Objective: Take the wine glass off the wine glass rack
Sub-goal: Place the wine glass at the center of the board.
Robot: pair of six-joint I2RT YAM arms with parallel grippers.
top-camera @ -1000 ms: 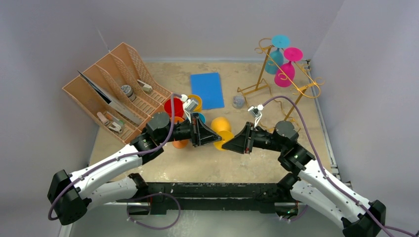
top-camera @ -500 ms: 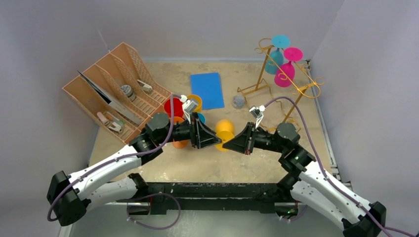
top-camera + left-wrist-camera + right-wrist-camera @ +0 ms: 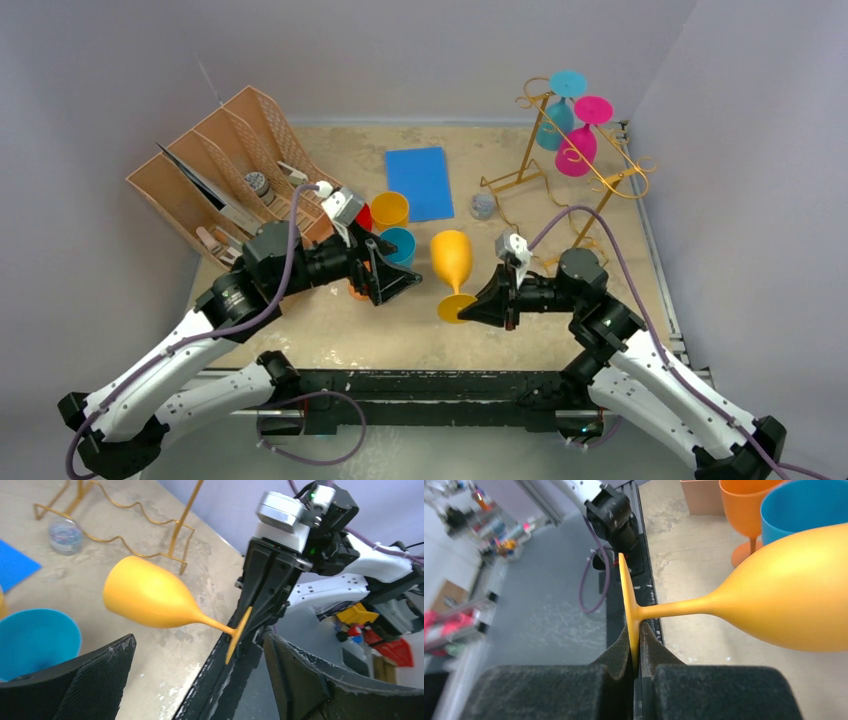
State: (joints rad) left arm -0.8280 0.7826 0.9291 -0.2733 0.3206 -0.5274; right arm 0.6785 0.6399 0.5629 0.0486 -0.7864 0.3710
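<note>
We hold the yellow glass (image 3: pixel 451 258) by its foot, right gripper (image 3: pixel 468 308) clenched; our left gripper (image 3: pixel 398 275) gapes empty at its nine o'clock, rack (image 3: pixel 590 170) at one o'clock.

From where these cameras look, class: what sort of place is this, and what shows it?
Probably a robot lab test cell: plain grey walls box in a sandy tabletop, two white-and-black robot arms are bolted at its edge, and a gold-coloured wire wine glass rack stands on it.
</note>
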